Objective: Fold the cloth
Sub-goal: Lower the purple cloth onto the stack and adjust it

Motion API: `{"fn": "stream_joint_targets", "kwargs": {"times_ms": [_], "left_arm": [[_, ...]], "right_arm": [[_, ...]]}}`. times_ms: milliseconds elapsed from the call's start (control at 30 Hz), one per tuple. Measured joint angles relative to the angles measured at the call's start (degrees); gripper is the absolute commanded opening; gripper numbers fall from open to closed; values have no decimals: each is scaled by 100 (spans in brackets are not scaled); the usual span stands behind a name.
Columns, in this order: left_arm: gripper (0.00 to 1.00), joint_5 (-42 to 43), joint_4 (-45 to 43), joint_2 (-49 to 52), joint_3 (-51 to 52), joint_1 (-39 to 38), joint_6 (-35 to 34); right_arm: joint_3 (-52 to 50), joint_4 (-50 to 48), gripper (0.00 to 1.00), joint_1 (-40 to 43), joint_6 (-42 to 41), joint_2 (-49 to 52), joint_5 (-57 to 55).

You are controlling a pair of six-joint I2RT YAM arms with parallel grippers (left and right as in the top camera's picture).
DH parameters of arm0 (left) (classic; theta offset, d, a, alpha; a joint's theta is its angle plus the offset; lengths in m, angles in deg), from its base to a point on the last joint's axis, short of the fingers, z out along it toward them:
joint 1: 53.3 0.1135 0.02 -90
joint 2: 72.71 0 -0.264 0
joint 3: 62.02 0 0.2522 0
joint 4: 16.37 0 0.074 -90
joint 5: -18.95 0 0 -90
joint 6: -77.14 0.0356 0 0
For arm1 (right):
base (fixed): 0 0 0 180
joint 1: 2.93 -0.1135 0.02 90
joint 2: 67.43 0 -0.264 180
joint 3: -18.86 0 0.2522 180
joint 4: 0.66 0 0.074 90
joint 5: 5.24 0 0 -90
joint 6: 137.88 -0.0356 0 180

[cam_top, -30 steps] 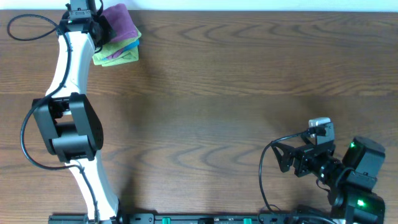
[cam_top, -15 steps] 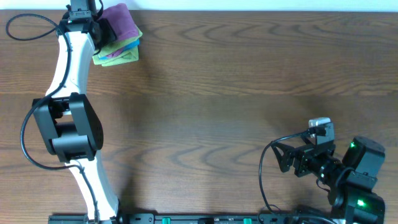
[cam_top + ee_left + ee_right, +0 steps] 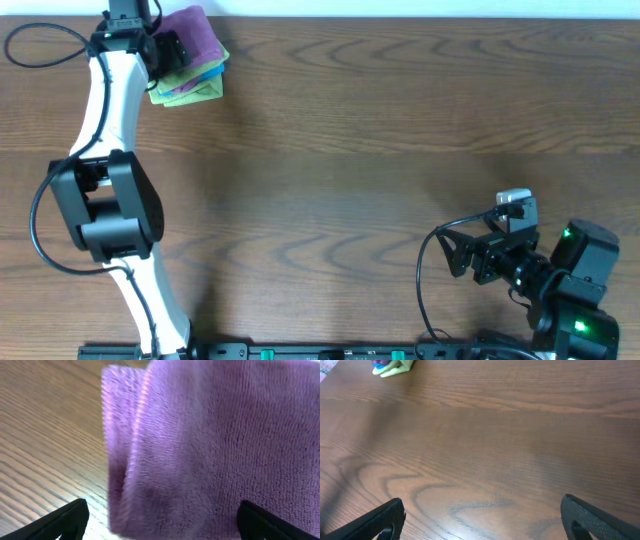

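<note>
Hovering over the far left corner of the table (image 3: 350,180), the left gripper (image 3: 162,519) stands wide, clasping nothing; the folded cloth (image 3: 210,445) lies just ahead between its fingers (image 3: 70,520), atop a green cloth (image 3: 190,93). Right gripper (image 3: 482,515) spread too.

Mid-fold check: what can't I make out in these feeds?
- Left wrist: the cloth fills the blurred frame, cut off top and right; the green folded cloth beneath is hidden.
- Overhead: the left arm covers the cloth's left edge, so whether the open left gripper touches it is unclear.
- Right wrist: the green folded cloth is tiny, clipped by the top edge.
</note>
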Motion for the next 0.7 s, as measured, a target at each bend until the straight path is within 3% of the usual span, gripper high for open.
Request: {"fn": "stream_joint_targets", "kwargs": {"times_ms": [233, 300, 400, 433, 533, 633, 700], "left_arm": [[96, 0, -20, -380, -2, 59, 109], [100, 2, -28, -490, -2, 57, 116], [58, 101, -203, -579, -2, 57, 111], [50, 225, -343, -579, -7, 57, 118], [51, 549, -737, -579, -11, 55, -48], [25, 734, -1235, -579, -13, 52, -195], [15, 761, -1515, -579, -13, 50, -234]], "right_arm": [[-2, 0, 99, 2, 0, 0, -2], [0, 0, 99, 2, 0, 0, 0], [0, 0, 99, 0, 0, 0, -2], [0, 0, 99, 2, 0, 0, -2], [0, 0, 99, 2, 0, 0, 0], [-2, 0, 99, 2, 0, 0, 0], [-2, 0, 99, 0, 0, 0, 0]]}}
